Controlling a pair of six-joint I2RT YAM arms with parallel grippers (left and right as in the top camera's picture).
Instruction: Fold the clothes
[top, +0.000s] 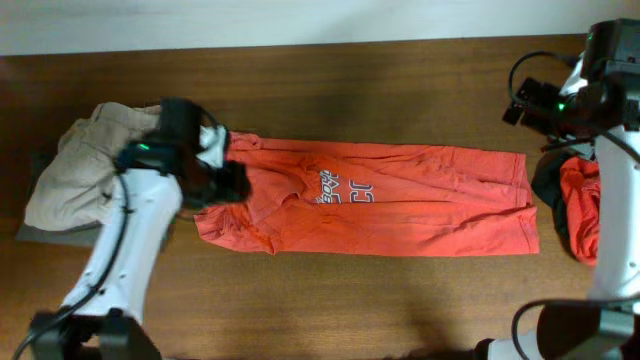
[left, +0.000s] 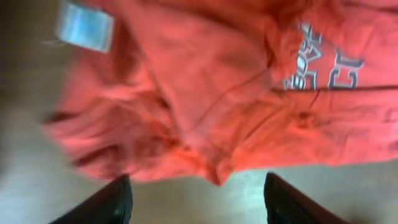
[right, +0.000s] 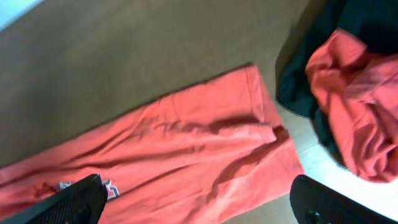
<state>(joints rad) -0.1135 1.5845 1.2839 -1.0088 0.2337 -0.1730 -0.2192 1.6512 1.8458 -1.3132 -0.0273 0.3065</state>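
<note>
Overhead view: orange-red T-shirt (top: 400, 200) lies on the table (top: 350, 90) as a long strip. Left tool (left: 198, 200) hovers over its left end, jaws apart, empty. Right tool (right: 202, 202) is near its right end, jaws wide, empty. Red shirt (right: 354, 106) lies on the black garment (right: 295, 87) just beside that end.

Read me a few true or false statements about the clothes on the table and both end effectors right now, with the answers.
1. The orange T-shirt lies as a long strip on the table. True.
2. The left end effector grips the T-shirt. False: it is open over the shirt's end, holding nothing.
3. The right end effector is open and empty. True.
4. The red shirt lies on top of the orange T-shirt. False: it lies bunched on the black garment, off the T-shirt's end.
</note>
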